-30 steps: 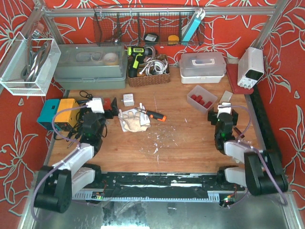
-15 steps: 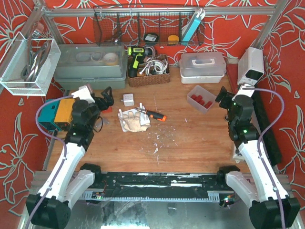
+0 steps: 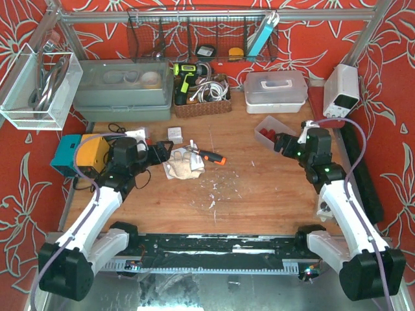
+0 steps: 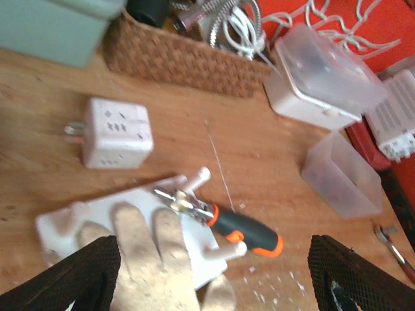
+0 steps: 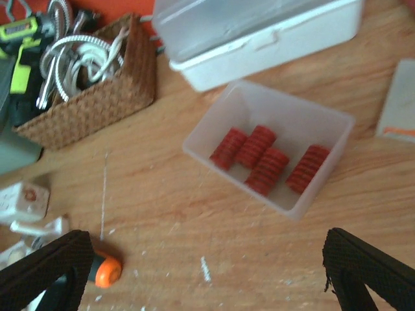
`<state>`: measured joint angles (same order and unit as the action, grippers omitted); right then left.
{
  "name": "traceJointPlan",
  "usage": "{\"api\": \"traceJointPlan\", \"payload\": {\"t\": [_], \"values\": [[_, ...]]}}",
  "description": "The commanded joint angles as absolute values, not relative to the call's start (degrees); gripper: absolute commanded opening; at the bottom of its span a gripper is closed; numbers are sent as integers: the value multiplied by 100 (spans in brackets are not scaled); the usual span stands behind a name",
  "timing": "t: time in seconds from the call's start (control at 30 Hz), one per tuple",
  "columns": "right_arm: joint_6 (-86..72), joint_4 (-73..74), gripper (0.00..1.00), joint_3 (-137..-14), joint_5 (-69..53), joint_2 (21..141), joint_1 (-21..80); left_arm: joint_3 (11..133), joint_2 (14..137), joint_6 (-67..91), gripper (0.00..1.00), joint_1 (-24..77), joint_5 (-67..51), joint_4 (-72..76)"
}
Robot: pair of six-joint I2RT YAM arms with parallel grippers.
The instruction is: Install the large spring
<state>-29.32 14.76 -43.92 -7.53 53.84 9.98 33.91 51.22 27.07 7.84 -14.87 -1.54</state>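
Just ahead of the spread right hand lie four red springs

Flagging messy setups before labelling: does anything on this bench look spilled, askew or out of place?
Yes: white flecks lie scattered across the middle of the table, like debris. A beige glove is draped over the white pegged plate, hiding part of it; an orange-handled tool lies on the plate.

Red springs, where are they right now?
In the right wrist view, the red springs lie inside the clear bin, just below the white lidded box and right of the wicker basket.
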Motion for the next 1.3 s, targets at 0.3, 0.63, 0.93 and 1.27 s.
{"api": "traceJointPlan", "payload": {"t": [0.3,0.63,0.93,1.27], "values": [[-2214,1412,95,-4104,-492,5986,2567,3869,6388,2273,60,2684,111,-621],[-2441,501,98,-3347,386,5844,2654,4055,7611,2131,55,3111,737,-783],[-2461,522,98,-3242,681,5730,2671,4251,8131,2100,55,3129,884,-782],[-2410,603,98,-3251,856,5700,2684,4355,8668,2083,51,3138,1040,-800]]}}
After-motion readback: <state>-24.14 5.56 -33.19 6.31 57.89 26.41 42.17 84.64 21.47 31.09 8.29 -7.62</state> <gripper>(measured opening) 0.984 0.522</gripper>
